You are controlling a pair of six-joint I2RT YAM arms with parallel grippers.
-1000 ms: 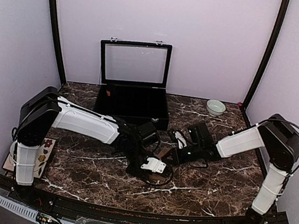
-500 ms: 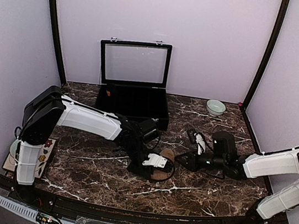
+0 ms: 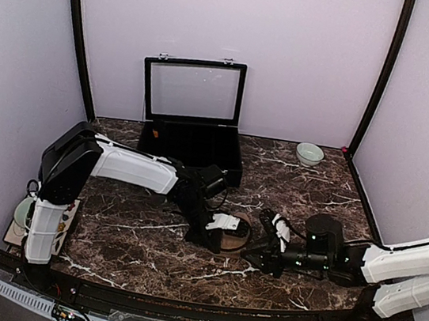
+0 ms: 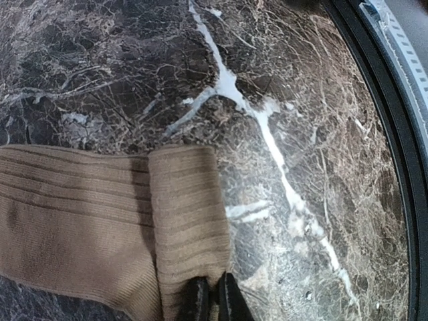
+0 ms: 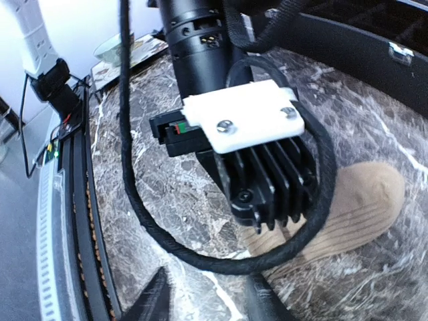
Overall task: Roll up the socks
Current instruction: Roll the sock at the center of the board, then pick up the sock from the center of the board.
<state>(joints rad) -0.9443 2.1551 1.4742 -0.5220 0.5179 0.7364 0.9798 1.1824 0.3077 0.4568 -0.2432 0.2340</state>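
Note:
A tan ribbed sock (image 4: 80, 221) lies flat on the dark marble table (image 3: 132, 237), its end folded back over itself. My left gripper (image 4: 214, 299) is shut on the folded edge of the sock, the two black fingertips (image 4: 199, 302) pressed close on the cloth. From above, the left gripper (image 3: 218, 239) sits over the sock (image 3: 235, 240) at mid table. My right gripper (image 5: 210, 301) is open and empty, low over the marble just right of the sock (image 5: 364, 200). It faces the left gripper's body (image 5: 244, 124). From above, the right gripper (image 3: 250, 257) is a little apart from the sock.
A black case (image 3: 190, 153) with its glass lid up stands at the back. A small pale bowl (image 3: 309, 153) sits back right. A flowered card and dish (image 3: 26, 218) lie at the left edge. The left arm's black cable (image 5: 134, 200) loops low near the right fingers.
My right arm has drawn back towards the near right and dropped low, its gripper now facing the sock from the right. My left gripper has shifted slightly, holding the sock's folded end.

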